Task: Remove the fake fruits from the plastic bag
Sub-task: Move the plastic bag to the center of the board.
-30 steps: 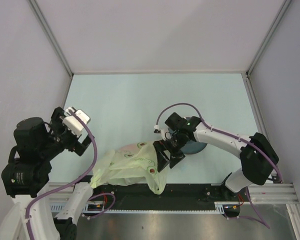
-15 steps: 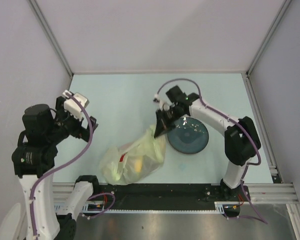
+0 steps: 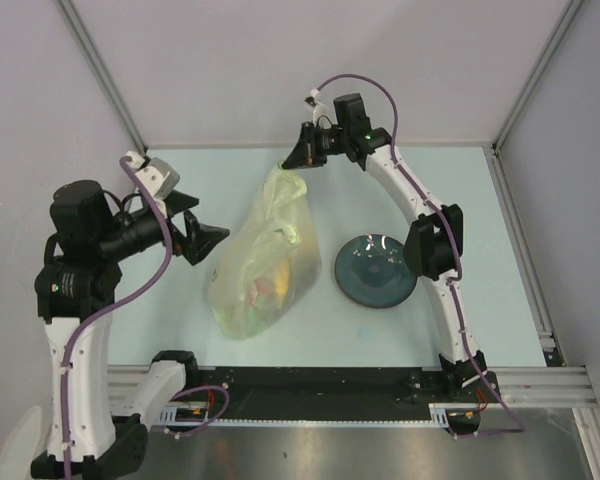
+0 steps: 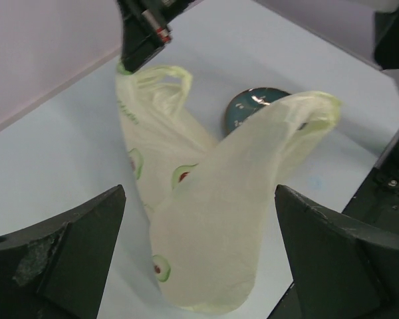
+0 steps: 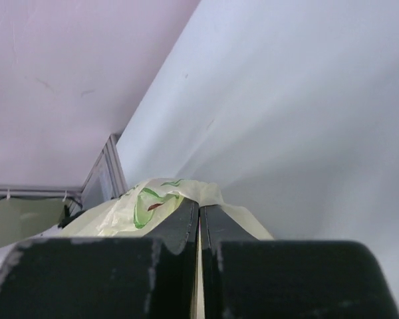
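The right arm [image 3: 412, 195] reaches at full stretch to a spot behind the plate [image 3: 377, 268] and to its left. There the right gripper [image 3: 297, 160] has its jaws pinched flat on the top edge of the plastic bag [image 3: 265, 262], and the right wrist view shows pale film squeezed between them. The left arm [image 3: 78, 275] stands raised well to the left of the plate with its wrist turned toward the bag. The left gripper [image 3: 202, 224] has its jaws spread wide, holding nothing and clear of the film. In view are two arms, one bag and one plate. The fake fruits [image 3: 265, 286] sit inside the bag as red and yellow shapes behind the film, too blurred to count. The bag hangs stretched from the pinch, and its bulging lower end rests on the worktop [image 3: 220, 175] just left of the plate, a narrow strip of bare surface between them. One handle loop hangs free. Open worktop lies behind the plate, to its right and far to its left beyond the bag. The bag's low end sits nearer the front rail than the plate does.
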### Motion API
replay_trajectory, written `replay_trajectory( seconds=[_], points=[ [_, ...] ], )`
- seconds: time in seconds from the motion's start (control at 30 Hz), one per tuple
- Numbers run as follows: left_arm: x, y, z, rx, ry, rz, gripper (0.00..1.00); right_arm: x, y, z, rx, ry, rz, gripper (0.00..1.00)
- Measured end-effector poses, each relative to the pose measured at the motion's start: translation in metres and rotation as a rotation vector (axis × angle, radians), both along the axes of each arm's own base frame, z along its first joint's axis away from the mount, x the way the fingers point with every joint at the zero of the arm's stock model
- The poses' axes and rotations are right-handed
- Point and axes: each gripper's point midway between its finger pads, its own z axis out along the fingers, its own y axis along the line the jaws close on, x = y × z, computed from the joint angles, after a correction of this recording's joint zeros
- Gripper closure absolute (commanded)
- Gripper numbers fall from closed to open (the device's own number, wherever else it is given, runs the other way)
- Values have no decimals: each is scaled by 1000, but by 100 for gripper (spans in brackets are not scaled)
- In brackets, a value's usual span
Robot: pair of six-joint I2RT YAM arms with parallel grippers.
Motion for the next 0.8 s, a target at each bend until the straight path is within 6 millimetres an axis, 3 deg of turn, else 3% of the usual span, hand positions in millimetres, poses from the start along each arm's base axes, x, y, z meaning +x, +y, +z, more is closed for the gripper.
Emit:
replay_trajectory(
  seconds=[0.07, 0.23, 0.4, 0.5, 0.63, 0.8],
  points=[
    [4, -12, 1, -19, 17, -67, 0, 17, 5, 2, 21, -40, -14, 100],
    [29, -46, 4, -21, 52, -206, 0, 27, -1, 1, 28, -41, -37, 100],
    [51, -90, -8, 67, 40, -323, 3, 41, -23, -7, 25, -9, -82, 100],
    [56, -109, -6, 118, 2, -387, 7, 51, -42, -18, 13, 20, -119, 100],
    [63, -116, 5, 169, -72, -426, 10, 59, -58, -23, 5, 41, -151, 100],
    [60, -120, -4, 221, -104, -459, 11, 60, -61, -20, 9, 34, -156, 100]
  ],
)
